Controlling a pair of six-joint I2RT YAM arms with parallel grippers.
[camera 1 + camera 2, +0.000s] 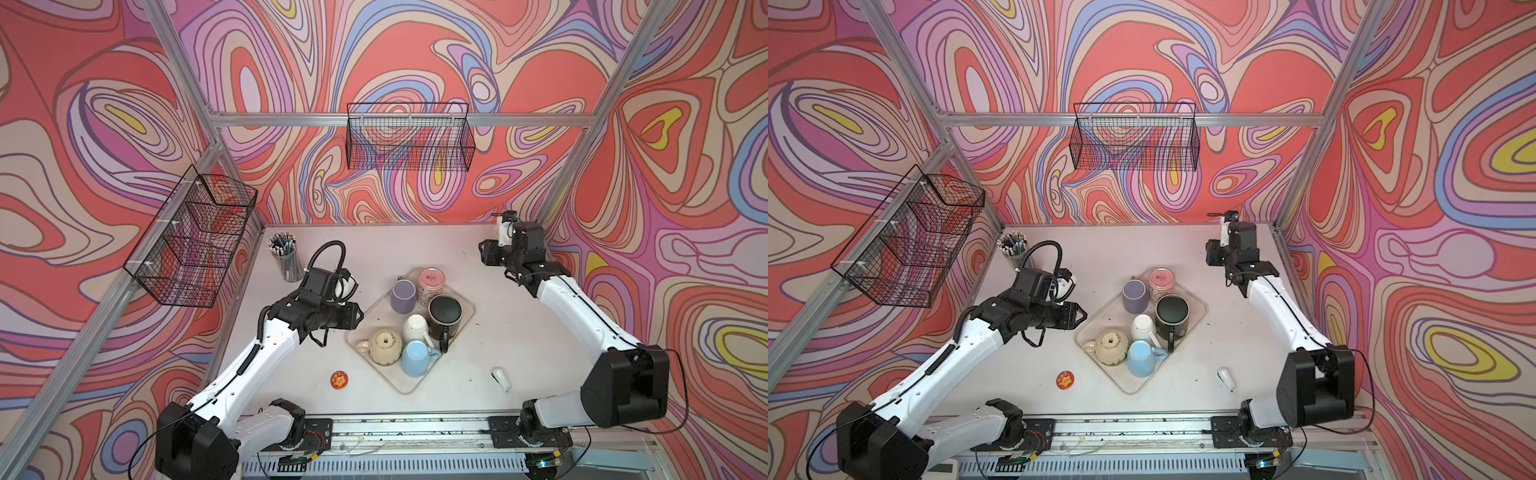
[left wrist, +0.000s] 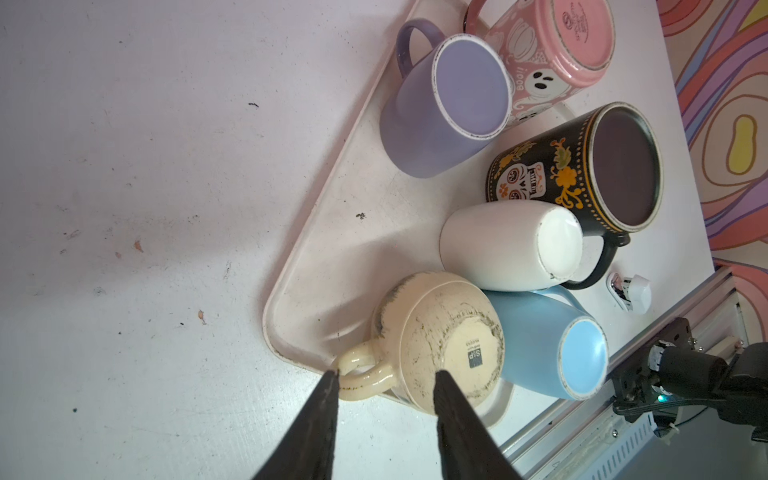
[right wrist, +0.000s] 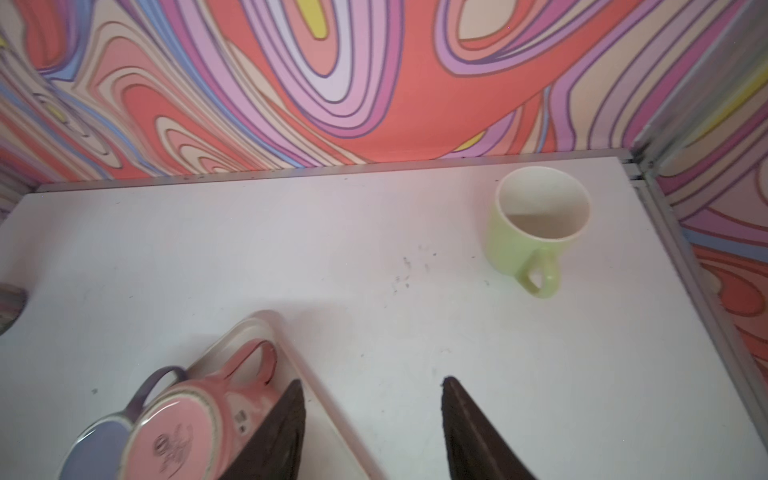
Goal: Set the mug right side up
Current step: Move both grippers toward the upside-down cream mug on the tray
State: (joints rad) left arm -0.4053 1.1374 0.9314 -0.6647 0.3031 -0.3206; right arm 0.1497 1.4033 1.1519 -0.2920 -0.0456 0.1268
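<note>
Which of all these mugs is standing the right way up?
The pale green mug, alone on the table off the tray: its mouth faces up. The other mugs, all on the tray, stand bottom up.

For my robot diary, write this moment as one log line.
left hand open near tray | right hand open, empty | cream mug upside down on tray | green mug upright

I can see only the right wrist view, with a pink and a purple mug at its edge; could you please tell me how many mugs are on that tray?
Observer: Six, all bottom up, on the pale plastic tray.
Operator: Thank you. Where are the left jaws?
Observer: The left gripper hangs open beside the tray; in its wrist view the jaws frame the cream ceramic mug's handle.
Operator: Is anything loose nearby?
Observer: A round orange disc lies on the white table, apart from the tray.
</note>
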